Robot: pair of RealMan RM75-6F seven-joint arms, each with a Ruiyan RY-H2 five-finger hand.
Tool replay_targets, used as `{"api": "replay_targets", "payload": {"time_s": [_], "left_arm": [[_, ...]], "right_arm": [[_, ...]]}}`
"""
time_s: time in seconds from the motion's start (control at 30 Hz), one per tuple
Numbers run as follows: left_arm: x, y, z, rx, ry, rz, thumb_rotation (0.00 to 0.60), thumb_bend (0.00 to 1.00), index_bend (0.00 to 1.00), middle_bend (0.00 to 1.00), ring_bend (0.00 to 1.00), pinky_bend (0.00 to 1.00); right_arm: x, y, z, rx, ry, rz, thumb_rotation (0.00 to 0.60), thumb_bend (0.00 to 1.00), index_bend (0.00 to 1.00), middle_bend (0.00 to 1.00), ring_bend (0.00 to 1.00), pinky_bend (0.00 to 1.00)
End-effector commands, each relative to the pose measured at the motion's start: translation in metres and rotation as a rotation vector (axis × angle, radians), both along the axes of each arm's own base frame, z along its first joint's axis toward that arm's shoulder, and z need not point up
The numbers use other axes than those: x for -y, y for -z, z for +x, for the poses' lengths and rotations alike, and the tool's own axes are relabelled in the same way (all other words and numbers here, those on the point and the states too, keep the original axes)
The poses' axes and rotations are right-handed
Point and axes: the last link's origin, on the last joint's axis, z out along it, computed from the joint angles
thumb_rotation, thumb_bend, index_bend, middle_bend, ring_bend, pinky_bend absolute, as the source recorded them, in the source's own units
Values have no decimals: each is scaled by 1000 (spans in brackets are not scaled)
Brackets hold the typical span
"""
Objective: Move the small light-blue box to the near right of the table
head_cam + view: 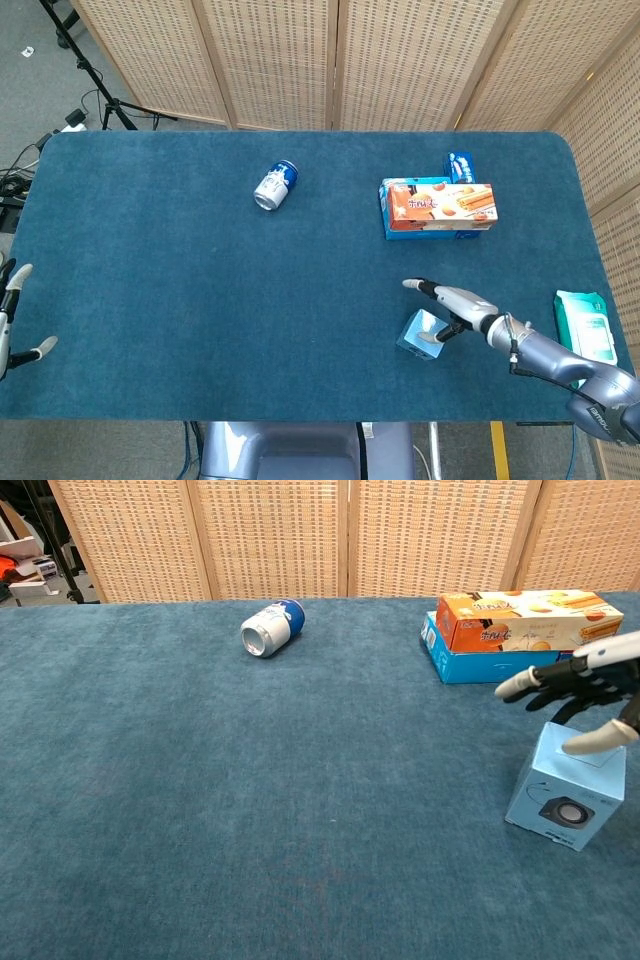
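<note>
From the head view, the small light-blue box (421,334) sits on the table (200,290) near the front right, right hand (452,306) spread just above it, holding nothing. The left hand (12,320) looks open too, maybe.

From the chest view, a fingertip (585,743) seems to touch the box top; pulling away carelessly could tip it.

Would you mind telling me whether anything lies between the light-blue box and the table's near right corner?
Nothing visible blocks it. The box stands on bare cloth under the right hand, whose fingers are spread above it. The green wipes pack lies at the right edge, beside that stretch rather than across it.
</note>
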Motion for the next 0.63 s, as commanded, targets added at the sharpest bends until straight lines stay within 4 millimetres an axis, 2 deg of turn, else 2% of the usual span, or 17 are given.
{"api": "replay_targets", "payload": {"time_s": [0.03, 0.1, 0.17, 0.2, 0.3, 0.4, 0.53, 0.63], "left_arm": [[0, 0, 0, 0, 0, -1, 600, 0, 0, 0, 0, 0], [0, 1, 0, 0, 0, -3, 600, 0, 0, 0, 0, 0], [0, 0, 0, 1, 2, -2, 600, 0, 0, 0, 0, 0], [0, 0, 0, 1, 2, 0, 600, 0, 0, 0, 0, 0], [1, -1, 1, 2, 6, 5, 600, 0, 0, 0, 0, 0], [1, 0, 1, 1, 8, 3, 600, 0, 0, 0, 0, 0], [2, 0, 2, 1, 16, 2, 600, 0, 0, 0, 0, 0], [4, 0, 3, -1, 25, 2, 600, 0, 0, 0, 0, 0]], "right_arm": [[-4, -14, 4, 30, -14, -33, 600, 359, 0, 0, 0, 92], [-9, -24, 7, 48, -33, -54, 600, 238, 0, 0, 0, 71], [-13, -35, 5, 67, -64, -99, 600, 35, 0, 0, 0, 50], [-14, -39, 3, 68, -82, -129, 600, 4, 0, 0, 0, 42], [-20, -56, -17, -33, -258, -371, 600, 0, 0, 0, 0, 12], [-41, -55, -37, -223, -429, -677, 600, 0, 0, 0, 0, 0], [-67, -49, -54, -307, -465, -835, 600, 0, 0, 0, 0, 0], [-100, -42, -69, -345, -464, -908, 600, 0, 0, 0, 0, 0]]}}
